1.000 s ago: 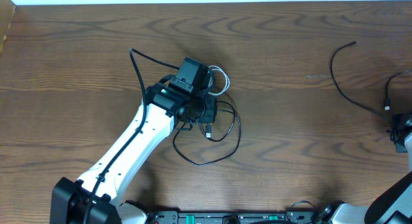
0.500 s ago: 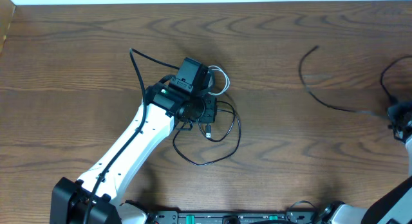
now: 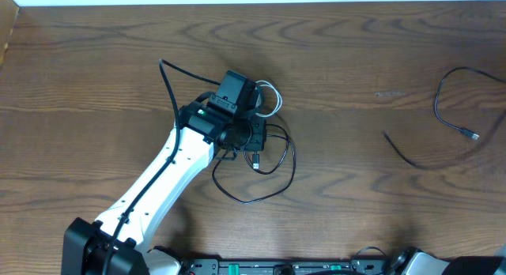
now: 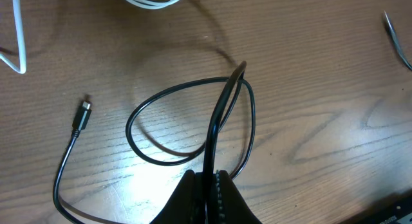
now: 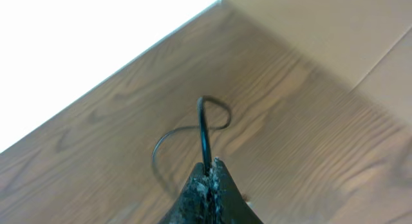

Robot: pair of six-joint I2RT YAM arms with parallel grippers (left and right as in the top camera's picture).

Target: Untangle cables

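While pinching a raised strand of the thin black flexible cord [image 4: 217,118] at centre-left, keep the left gripper [image 4: 207,179] clamped and draw gently away from the thin white cord [image 4: 151,4] just beside, minding the small black plug end [image 4: 82,114] on the brown wooden table [image 3: 95,54]. Slack overlapping loops, no tight knot visible. Far right, well apart: a second thin black cord [image 3: 436,107], curved and plug-tipped, nipped between pressed-together fingers of the right gripper [image 5: 209,167].
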